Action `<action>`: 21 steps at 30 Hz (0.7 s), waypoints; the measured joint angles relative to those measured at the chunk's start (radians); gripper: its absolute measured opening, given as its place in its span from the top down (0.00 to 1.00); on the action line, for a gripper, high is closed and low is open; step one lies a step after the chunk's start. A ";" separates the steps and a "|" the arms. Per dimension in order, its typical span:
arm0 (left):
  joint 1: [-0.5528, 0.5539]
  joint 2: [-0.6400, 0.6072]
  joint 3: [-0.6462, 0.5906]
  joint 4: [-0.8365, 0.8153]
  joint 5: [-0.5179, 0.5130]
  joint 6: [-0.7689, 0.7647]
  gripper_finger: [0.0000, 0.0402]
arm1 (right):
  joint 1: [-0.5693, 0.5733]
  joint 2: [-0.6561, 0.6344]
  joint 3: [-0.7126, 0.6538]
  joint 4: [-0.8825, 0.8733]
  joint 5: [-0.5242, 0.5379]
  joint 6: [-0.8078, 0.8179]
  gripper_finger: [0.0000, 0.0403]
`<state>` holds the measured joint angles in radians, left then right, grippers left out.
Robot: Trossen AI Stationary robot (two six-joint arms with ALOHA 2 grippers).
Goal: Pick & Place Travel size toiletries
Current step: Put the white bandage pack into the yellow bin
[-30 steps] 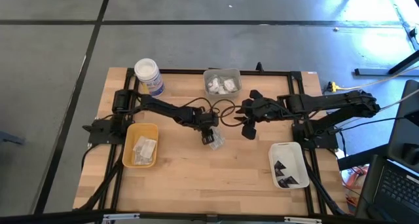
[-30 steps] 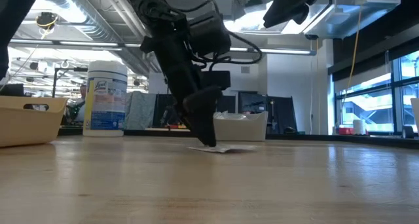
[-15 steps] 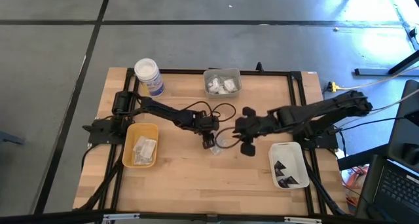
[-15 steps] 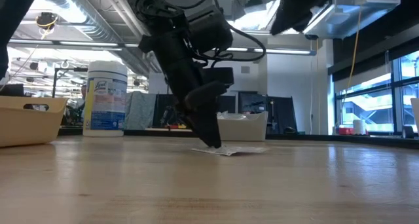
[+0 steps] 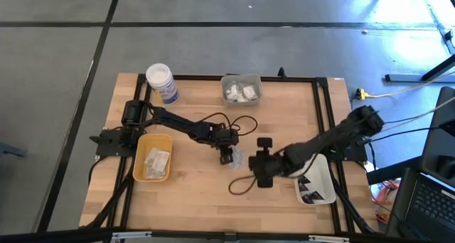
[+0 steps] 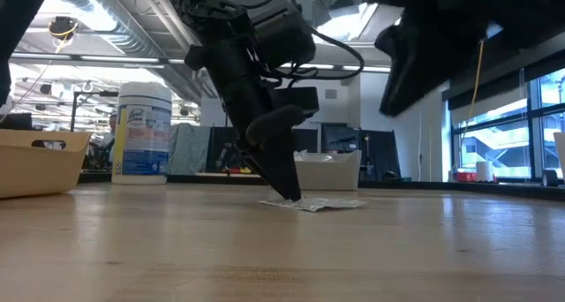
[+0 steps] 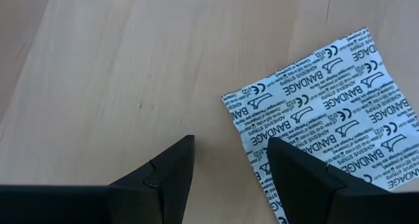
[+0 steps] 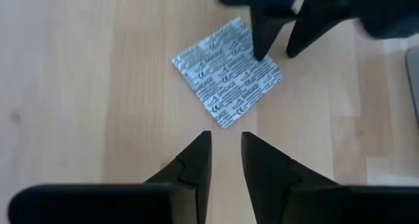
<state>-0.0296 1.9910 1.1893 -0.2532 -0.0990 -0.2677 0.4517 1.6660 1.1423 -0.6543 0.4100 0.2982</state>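
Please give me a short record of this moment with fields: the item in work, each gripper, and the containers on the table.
item: bandage sachet, flat on the wooden table
left gripper: open, low at the sachet's edge, one finger on it
right gripper: narrow gap, empty, above the table near the sachet
yellow tray: holds clear packets
clear tray: holds white packets
white tray: holds dark wedges
white jar: upright, at a far corner

A sachet (image 5: 236,158) lies near the middle of the surface (image 5: 199,193) under my left pincer (image 5: 227,158), my right pincer (image 5: 260,163) just to its right, one tray (image 5: 153,158) at the left, another (image 5: 313,179) at the right, a third (image 5: 241,90) and a jar (image 5: 161,82) behind.
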 joint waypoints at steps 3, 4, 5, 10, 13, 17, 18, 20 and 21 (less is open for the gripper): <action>0.000 0.021 0.002 -0.003 -0.010 -0.017 0.52 | 0.022 0.056 0.000 0.002 0.035 0.001 0.78; -0.002 0.029 0.002 -0.007 -0.020 -0.022 0.52 | 0.025 0.070 0.000 0.002 0.035 0.005 0.78; -0.003 0.033 0.004 -0.010 -0.029 -0.025 0.52 | 0.028 0.077 0.000 0.003 0.036 0.009 0.79; -0.004 0.034 0.003 -0.016 -0.045 -0.027 0.52 | 0.042 0.095 0.000 0.016 0.038 0.024 0.81; -0.006 0.033 0.003 -0.026 -0.071 -0.033 0.52 | 0.048 0.098 0.000 0.019 0.039 0.016 0.82; -0.006 0.035 0.003 -0.028 -0.077 -0.038 0.52 | 0.048 0.099 0.000 0.036 0.039 0.015 0.83; -0.006 0.035 0.003 -0.029 -0.080 -0.038 0.52 | 0.048 0.099 0.000 0.037 0.039 0.011 0.84; -0.006 0.035 0.003 -0.030 -0.082 -0.038 0.52 | 0.048 0.099 0.000 0.046 0.039 0.008 0.84; -0.006 0.035 0.003 -0.030 -0.083 -0.038 0.52 | 0.048 0.099 0.000 0.050 0.039 0.008 0.84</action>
<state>-0.0357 2.0258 1.1923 -0.2836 -0.1822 -0.3058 0.4995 1.7649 1.1423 -0.6040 0.4486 0.3065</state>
